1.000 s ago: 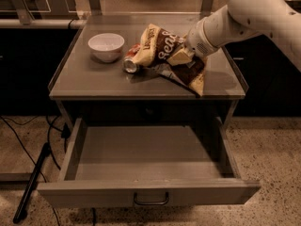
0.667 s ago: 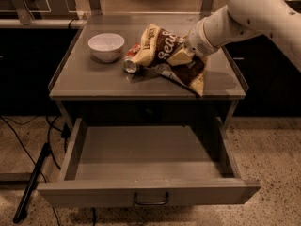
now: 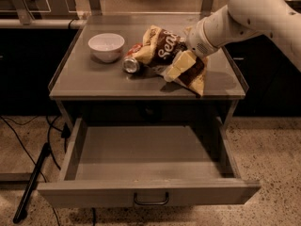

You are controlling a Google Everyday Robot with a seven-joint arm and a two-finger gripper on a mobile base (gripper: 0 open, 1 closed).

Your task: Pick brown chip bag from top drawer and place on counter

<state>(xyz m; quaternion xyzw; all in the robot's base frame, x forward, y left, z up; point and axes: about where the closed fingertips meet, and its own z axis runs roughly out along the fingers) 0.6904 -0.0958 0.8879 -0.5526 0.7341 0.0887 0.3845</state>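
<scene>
The brown chip bag (image 3: pixel 162 48) lies crumpled on the counter (image 3: pixel 94 81), right of centre, with white lettering facing up. Its left end rests against a soda can. My gripper (image 3: pixel 181 66) reaches in from the upper right on a white arm and is open at the bag's right part, low over the counter top. The top drawer (image 3: pixel 146 152) stands pulled fully open below the counter, and nothing shows inside it. Its dark pull handle (image 3: pixel 151 200) is at the front panel.
A white bowl (image 3: pixel 106 46) sits on the counter's left side. A soda can (image 3: pixel 131 64) lies on its side between the bowl and the bag. Low clear guards line the counter's sides. Cables and a dark pole lie on the floor at the left.
</scene>
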